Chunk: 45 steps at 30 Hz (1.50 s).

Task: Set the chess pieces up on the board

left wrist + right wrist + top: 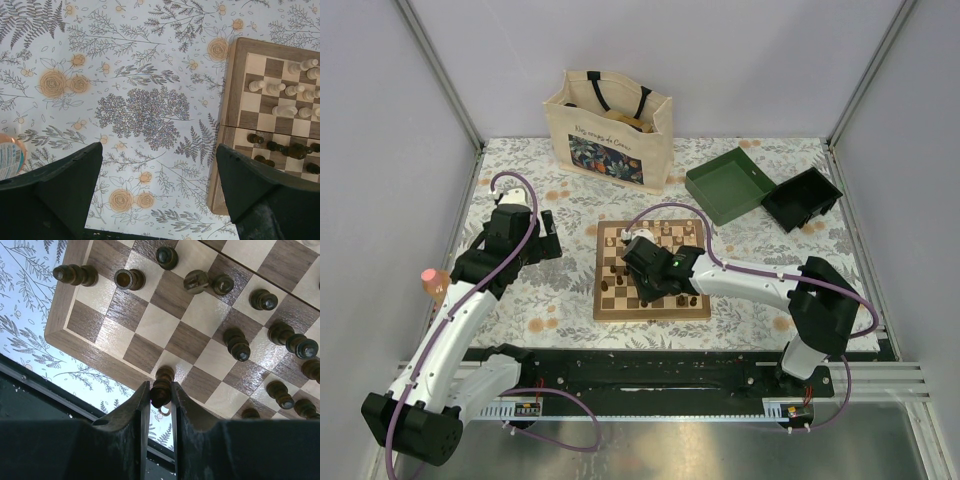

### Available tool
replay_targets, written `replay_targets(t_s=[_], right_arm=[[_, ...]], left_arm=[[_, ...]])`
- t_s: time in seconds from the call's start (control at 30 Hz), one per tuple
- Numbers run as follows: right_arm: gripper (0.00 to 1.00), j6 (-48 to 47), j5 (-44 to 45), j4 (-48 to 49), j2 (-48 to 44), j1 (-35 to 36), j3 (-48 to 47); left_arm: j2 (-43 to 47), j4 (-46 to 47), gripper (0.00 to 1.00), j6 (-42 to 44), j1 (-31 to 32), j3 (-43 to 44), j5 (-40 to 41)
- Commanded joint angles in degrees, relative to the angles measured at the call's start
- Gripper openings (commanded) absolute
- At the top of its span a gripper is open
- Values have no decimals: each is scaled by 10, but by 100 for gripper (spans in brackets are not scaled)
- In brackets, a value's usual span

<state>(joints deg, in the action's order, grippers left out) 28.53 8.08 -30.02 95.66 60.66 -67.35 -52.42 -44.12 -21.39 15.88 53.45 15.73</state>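
The chessboard (604, 305) lies mid-table, its border also in the left wrist view (231, 95) and right wrist view (95, 347). Pale cream pieces (286, 90) stand on its far half, dark brown pieces (238, 345) on its near half. My right gripper (638, 290) is over the board's near left part; in its wrist view it (161, 395) is shut on a dark brown piece (162, 382) over a light square in the near edge row. My left gripper (160, 170) is open and empty above the tablecloth left of the board, also in the top view (548, 235).
A printed tote bag (608, 128) stands at the back. An open green box (728, 184) with its black part (802, 198) lies back right. A bottle with a pink cap (434, 283) stands at the left edge, also in the left wrist view (10, 156).
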Motion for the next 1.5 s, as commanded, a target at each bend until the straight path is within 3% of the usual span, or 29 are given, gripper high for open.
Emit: replay_targets(t_s=[0.0,0.23,0.87,1.1,1.47], right_arm=[[21,9,18,24,-3,5,4],[22,8,21,21,-5,5,10],[49,-3,10,22,-37,5,3],[57,-9,54,22,-82,4,4],[59,-31,120,-5,-71,-16,-33]], left_arm=[[14,9,99,6,-2,-1,-3],[14,10,99,5,-2,-1,-4],[14,9,99,5,-2,-2,-4],[15,9,99,5,-3,-2,-5],[22,10,99,4,-2,-3,-5]])
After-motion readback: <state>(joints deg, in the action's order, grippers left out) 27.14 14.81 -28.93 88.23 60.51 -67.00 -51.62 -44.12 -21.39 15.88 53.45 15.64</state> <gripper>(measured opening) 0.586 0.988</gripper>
